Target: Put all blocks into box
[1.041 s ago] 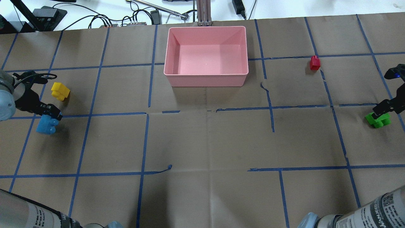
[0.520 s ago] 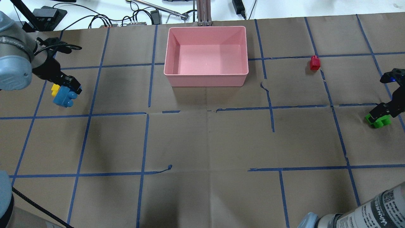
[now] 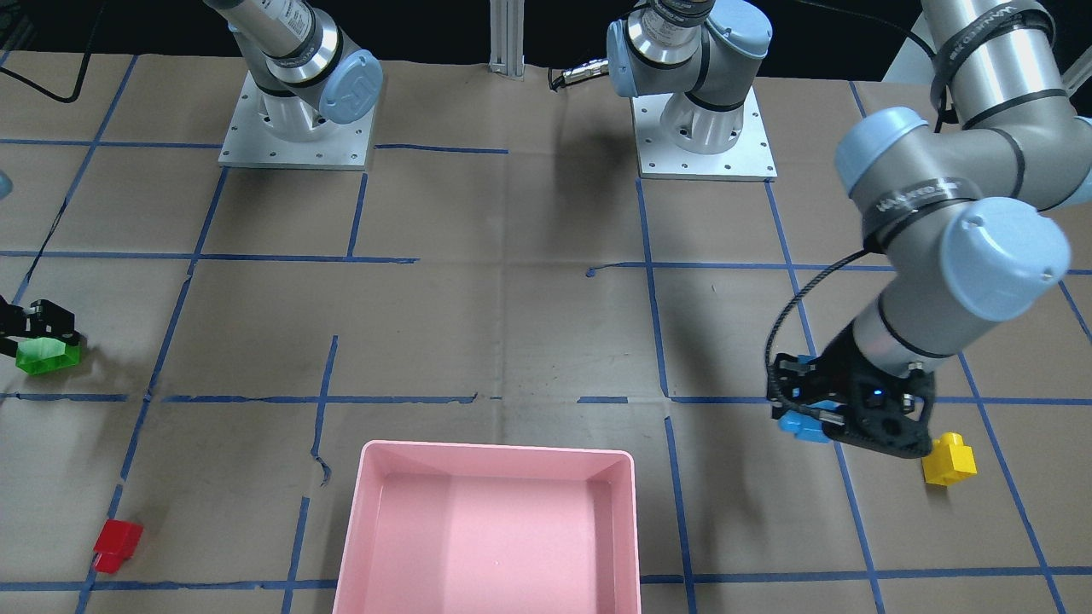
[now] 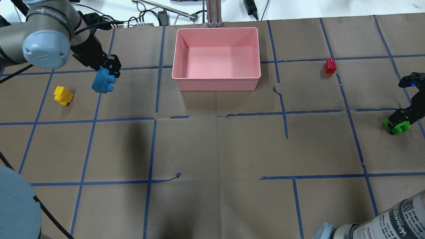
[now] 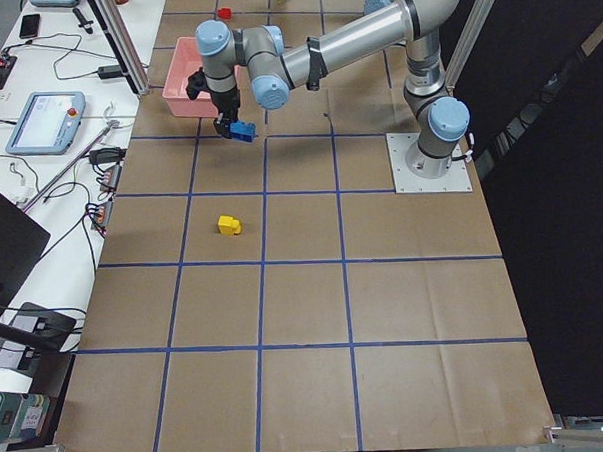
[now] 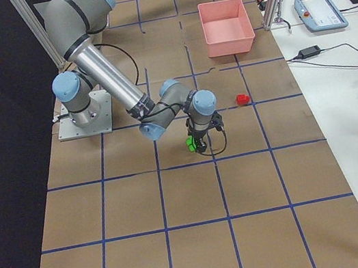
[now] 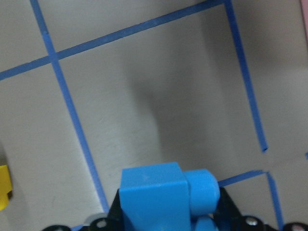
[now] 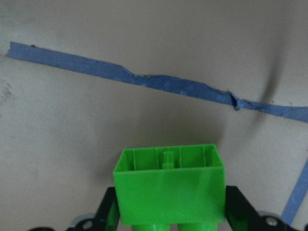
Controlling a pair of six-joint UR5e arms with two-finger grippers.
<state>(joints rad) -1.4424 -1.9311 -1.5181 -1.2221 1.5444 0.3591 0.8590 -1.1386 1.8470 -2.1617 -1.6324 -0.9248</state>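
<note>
My left gripper [image 4: 107, 73] is shut on the light blue brick [image 4: 102, 83] and holds it in the air, left of the pink box [image 4: 215, 85]. The brick fills the bottom of the left wrist view [image 7: 163, 197]. The yellow brick [image 4: 63, 95] lies on the paper further left. My right gripper [image 4: 400, 119] is closing on the green brick [image 4: 398, 127] at the table's far right, low over the paper; the brick also shows in the right wrist view [image 8: 168, 190]. The red brick [image 4: 330, 65] lies right of the box. The box is empty.
Brown paper with a blue tape grid covers the table. Cables and gear [image 4: 142, 20] lie beyond the far edge behind the box. The arm bases [image 3: 294, 128] stand at the robot's side.
My left gripper has carried the blue brick from the front left, past the yellow brick, up and rightward toward the box. The right gripper has stayed at the green brick, barely moving.
</note>
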